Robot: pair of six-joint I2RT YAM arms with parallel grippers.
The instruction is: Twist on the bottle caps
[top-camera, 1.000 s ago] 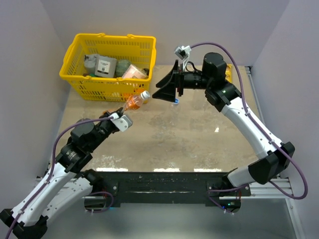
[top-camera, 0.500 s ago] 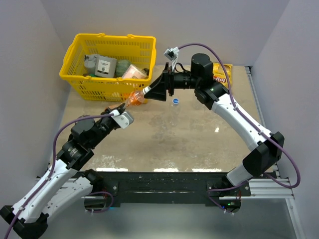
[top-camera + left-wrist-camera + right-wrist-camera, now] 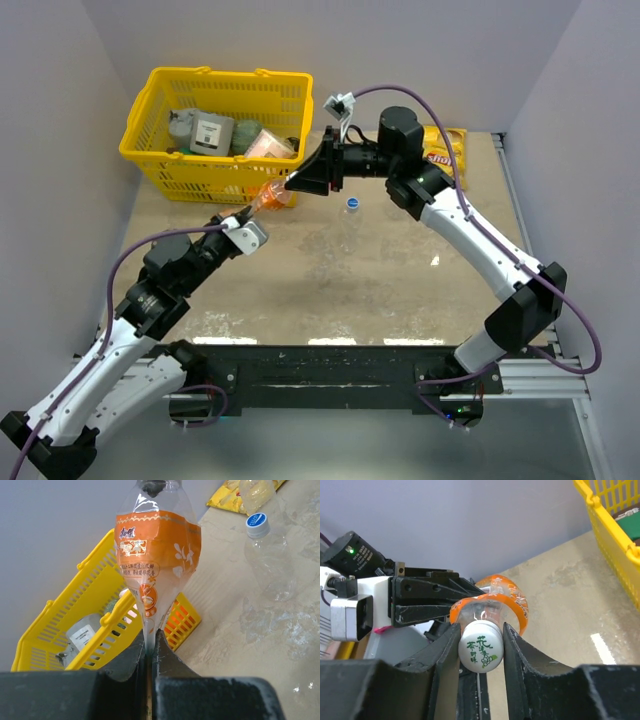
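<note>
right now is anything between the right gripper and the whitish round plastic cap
Nothing visible does. The right gripper is shut on the whitish round plastic cap, which sits on the neck of the orange-labelled plastic bottle held by the left gripper.

Bright, even light, soft shadows (some glare)

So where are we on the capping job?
Done: one clear bottle stands with its blue cap on. In hand: left gripper holds the orange bottle, right gripper is shut on its white cap. Left: tightening it; the second clear bottle, top out of frame.
</note>
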